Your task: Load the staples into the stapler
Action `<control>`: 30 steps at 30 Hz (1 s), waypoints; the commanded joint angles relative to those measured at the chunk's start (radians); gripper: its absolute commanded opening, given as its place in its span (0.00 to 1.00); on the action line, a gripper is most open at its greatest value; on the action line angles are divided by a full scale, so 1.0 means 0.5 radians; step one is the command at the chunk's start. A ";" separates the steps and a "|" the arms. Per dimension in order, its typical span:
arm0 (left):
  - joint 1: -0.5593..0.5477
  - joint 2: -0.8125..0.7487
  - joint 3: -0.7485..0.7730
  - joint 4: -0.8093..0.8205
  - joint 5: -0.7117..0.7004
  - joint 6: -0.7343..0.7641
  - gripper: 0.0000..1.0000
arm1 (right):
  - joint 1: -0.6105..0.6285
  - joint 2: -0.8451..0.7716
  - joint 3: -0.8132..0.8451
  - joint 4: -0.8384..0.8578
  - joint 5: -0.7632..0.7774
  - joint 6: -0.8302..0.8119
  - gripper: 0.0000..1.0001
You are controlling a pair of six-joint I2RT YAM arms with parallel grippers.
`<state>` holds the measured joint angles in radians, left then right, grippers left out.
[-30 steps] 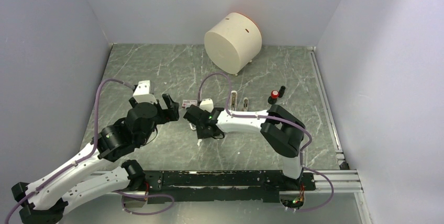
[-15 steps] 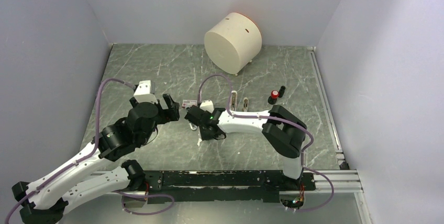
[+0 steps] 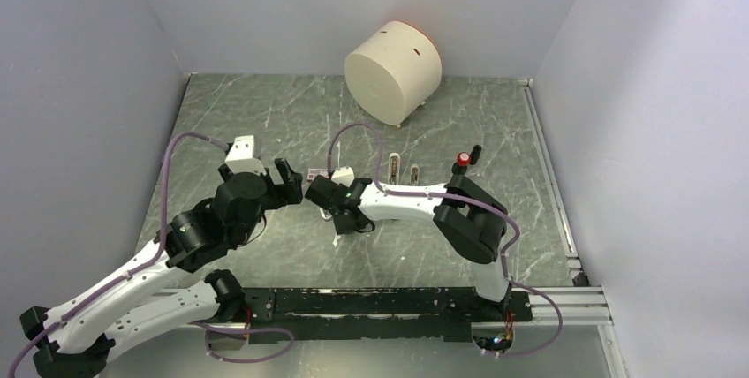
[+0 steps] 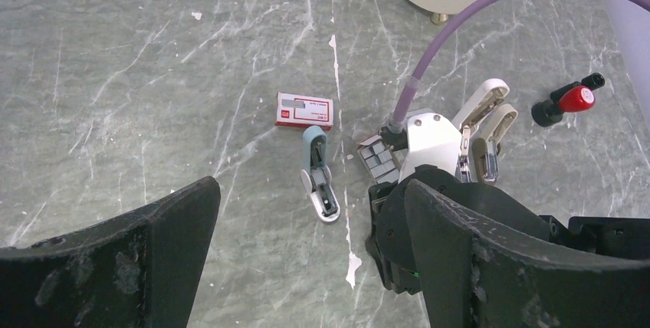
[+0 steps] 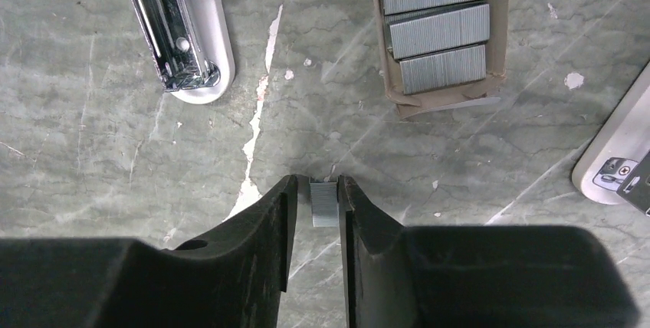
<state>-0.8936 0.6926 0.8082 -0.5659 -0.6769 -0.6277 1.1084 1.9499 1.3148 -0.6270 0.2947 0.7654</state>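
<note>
Right gripper (image 5: 317, 190) is closing around one staple strip (image 5: 324, 209) near the open stapler (image 5: 178, 33). Beside the stapler, several more strips (image 5: 437, 33) fill one cardboard tray (image 5: 444, 100). Left gripper (image 4: 310, 251) gapes wide.

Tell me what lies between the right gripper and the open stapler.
Right wrist view: only bare table with a white crack separates right gripper from stapler; a staple strip sits between the gripper's fingertips.

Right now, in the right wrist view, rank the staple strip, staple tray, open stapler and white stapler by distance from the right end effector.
1. The staple strip, between the fingers of the right end effector.
2. The staple tray, upper right, and the open stapler, upper left: too close to call.
3. The white stapler, far right edge.
</note>
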 commanded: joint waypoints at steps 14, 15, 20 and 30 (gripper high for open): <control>0.011 -0.034 0.003 0.009 -0.045 0.000 0.95 | -0.006 -0.103 0.007 -0.016 0.238 0.039 0.23; 0.012 -0.032 0.004 0.006 -0.045 0.001 0.95 | -0.011 -0.134 0.009 -0.022 0.270 0.049 0.23; 0.012 -0.016 -0.002 0.009 -0.039 -0.005 0.95 | -0.076 -0.321 -0.079 -0.030 0.396 0.109 0.23; 0.013 0.054 -0.008 0.106 0.030 0.033 0.95 | -0.452 -0.739 -0.496 0.192 0.481 0.011 0.24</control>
<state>-0.8936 0.7162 0.8082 -0.5625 -0.6754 -0.6258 0.9314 1.6398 1.1294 -0.5945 0.4877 0.7902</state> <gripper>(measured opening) 0.947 0.236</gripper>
